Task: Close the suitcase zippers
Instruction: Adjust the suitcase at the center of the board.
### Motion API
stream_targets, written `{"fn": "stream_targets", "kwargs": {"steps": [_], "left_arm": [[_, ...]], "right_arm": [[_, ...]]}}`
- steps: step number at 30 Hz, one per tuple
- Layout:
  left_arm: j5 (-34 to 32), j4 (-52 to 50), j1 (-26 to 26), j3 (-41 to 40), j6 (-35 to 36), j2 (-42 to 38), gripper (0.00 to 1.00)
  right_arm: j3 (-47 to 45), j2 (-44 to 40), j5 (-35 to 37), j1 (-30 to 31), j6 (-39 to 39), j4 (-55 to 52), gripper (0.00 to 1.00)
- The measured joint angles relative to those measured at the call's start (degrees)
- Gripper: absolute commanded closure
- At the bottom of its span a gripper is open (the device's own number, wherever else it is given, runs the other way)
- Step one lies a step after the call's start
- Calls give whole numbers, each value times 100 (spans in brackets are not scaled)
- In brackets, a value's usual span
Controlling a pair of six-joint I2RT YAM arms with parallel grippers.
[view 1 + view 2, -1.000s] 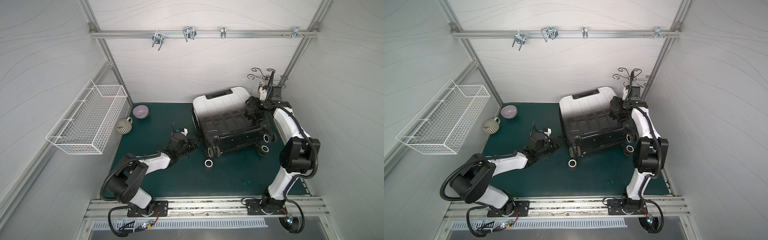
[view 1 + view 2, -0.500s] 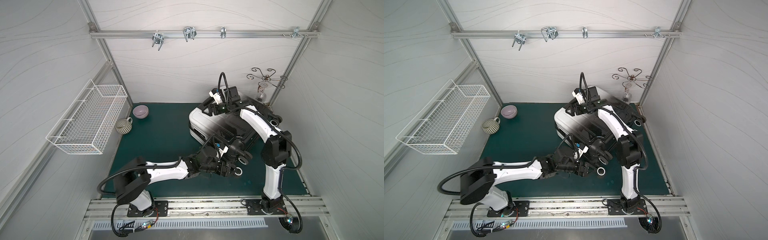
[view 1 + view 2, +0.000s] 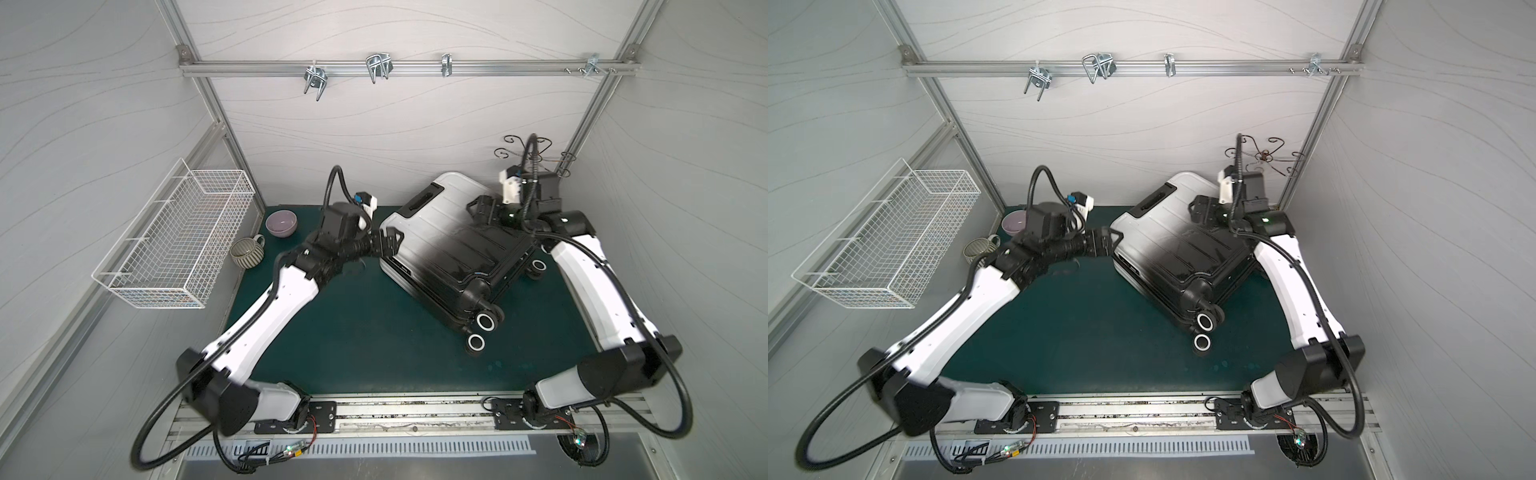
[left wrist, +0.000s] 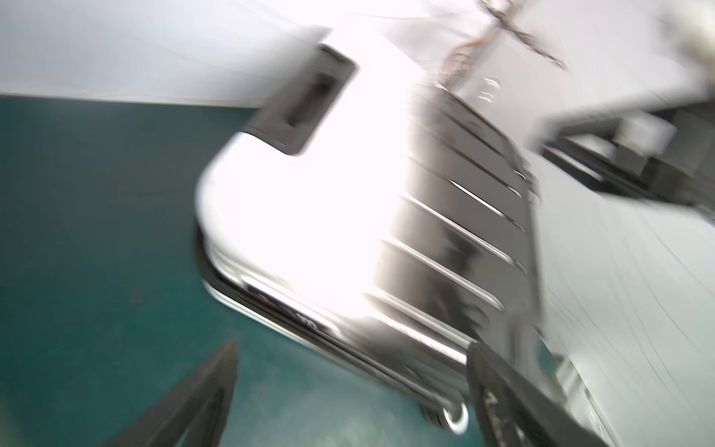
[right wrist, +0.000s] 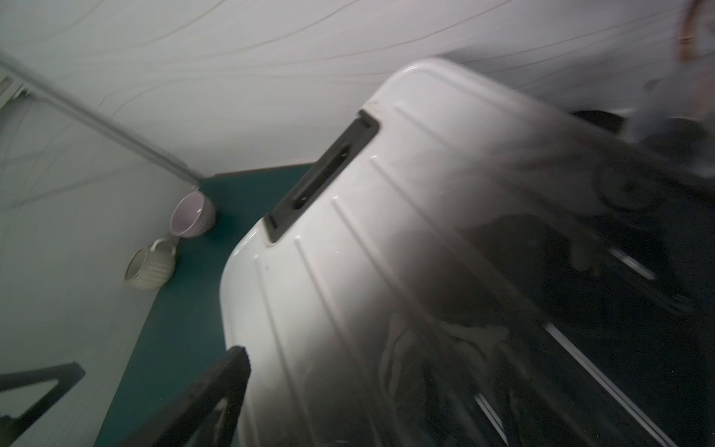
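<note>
The suitcase [image 3: 453, 249] lies flat on the green mat in both top views, lid down on its base, white end to the back left and wheels [image 3: 484, 322] toward the front. The zippers' black track [image 4: 305, 325] runs along its side seam; no pulls can be made out. My left gripper [image 3: 388, 245] stands open beside the white left corner, its fingers [image 4: 205, 391] apart with mat and the suitcase's edge showing between them. Over the back right edge hovers my right gripper [image 3: 482, 208], open and holding nothing. One of its fingers [image 5: 216, 394] shows beside the white shell [image 5: 348, 251].
A purple bowl [image 3: 281, 222] and a striped mug [image 3: 248, 251] stand at the back left of the mat. A white wire basket [image 3: 178, 245] hangs on the left wall. A metal hook stand [image 3: 536, 153] rises behind the right arm.
The suitcase has turned, wheels now toward the front. My left gripper has gone from the wheel end to the white left corner. My right gripper has moved from the top handle to the back right edge.
</note>
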Motion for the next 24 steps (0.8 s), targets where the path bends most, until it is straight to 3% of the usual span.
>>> {"fn": "stream_targets", "kwargs": {"steps": [5,9,12,16,20,24], "left_arm": [[496,-463,737,2144,20,2218,1],[1078,-713,1104,4146,-116,3880,1],[1676,-704,1263,5195,-382,4830,1],[2411,-551,1325,5342,-752,5445,1],[2957,-116,1091,4592,-951,5440,1],[3230,776,997,3770,-1167,5108,7]], "right_arm": [[-1169,-859,343,-949,455,-59,1],[-2041,-1351,302,-1141,756,-129,1],[-2555,-1648,160,-1239,916,-111,1],[-3161,-1827,-271,-1386,1202,105,1],[-3506,-1794,-866,-1438,1469,656,1],[-3558,-1611,-1303,-1327,1493,935,1]]}}
